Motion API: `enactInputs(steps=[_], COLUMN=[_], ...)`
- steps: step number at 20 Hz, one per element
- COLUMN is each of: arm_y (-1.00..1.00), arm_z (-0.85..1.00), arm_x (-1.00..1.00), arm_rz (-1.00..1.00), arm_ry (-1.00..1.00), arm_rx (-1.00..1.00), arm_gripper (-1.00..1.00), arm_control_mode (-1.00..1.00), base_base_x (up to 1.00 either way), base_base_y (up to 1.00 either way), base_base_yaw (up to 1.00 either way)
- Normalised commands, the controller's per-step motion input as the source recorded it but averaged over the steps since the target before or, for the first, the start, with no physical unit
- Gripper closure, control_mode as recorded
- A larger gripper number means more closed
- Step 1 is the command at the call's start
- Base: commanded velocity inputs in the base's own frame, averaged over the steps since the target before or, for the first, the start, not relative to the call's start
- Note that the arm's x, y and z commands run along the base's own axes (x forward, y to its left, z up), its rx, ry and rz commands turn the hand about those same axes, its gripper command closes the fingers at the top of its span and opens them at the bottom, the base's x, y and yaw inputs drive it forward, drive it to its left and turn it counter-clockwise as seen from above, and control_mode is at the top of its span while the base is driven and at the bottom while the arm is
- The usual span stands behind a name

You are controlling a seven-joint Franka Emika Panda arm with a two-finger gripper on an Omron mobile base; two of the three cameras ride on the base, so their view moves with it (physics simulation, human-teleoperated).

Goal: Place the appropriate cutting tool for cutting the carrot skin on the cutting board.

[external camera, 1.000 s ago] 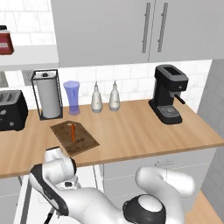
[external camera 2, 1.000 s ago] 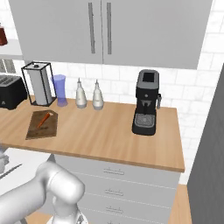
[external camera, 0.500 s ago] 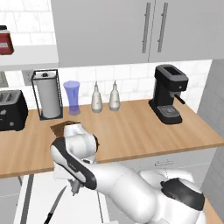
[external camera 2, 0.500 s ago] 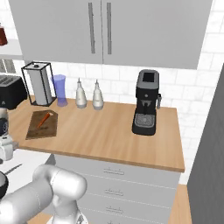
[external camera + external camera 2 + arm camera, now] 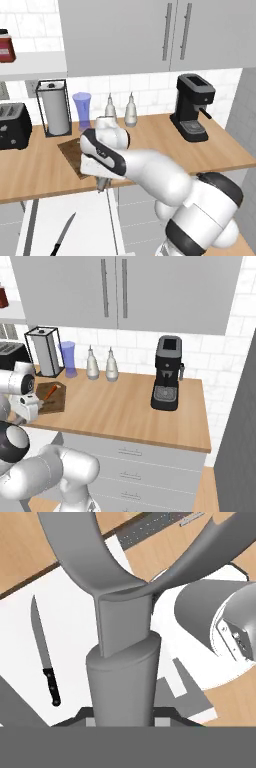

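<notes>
Hand view: the peeler (image 5: 122,642) is pinched lengthwise in the gripper (image 5: 122,719), loop head pointing away. From the left base view, the cutting board (image 5: 70,152) is seen just beyond, further in on the counter (image 5: 30,172), carrot (image 5: 48,392) on it, so the peeler probably has to be carried away from the near edge.

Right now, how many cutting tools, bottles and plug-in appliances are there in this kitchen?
Cutting tools: 2 (peeler, knife)
Bottles: 2
Appliances: 2 (coffee machine, toaster)
Total: 6
</notes>
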Motion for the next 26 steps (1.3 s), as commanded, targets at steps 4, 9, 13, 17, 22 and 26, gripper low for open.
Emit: enactInputs(steps=[4, 9, 13, 17, 22, 26], arm_y=[-0.03, 0.0, 0.0, 0.02, 0.11, 0.21], arm_z=[0.03, -0.07, -0.08, -0.22, -0.21, -0.05], arm_x=[0.87, 0.75, 0.67, 0.67, 0.62, 0.56], arm_rz=[0.0, 0.0, 0.0, -0.03, -0.04, -0.01], arm_ry=[0.03, 0.0, 0.0, 0.0, 0.0, 0.0], arm_rx=[0.0, -0.05, -0.07, -0.11, -0.11, -0.06], arm_gripper=[1.0, 1.0, 1.0, 1.0, 1.0, 1.0], arm_control_mode=[-1.0, -1.0, -1.0, -1.0, -1.0, -1.0], base_base_x=[0.0, 0.0, 0.0, 0.0, 0.0, 0.0], base_base_y=[0.0, 0.0, 0.0, 0.0, 0.0, 0.0], base_base_yaw=[0.0, 0.0, 0.0, 0.0, 0.0, 0.0])
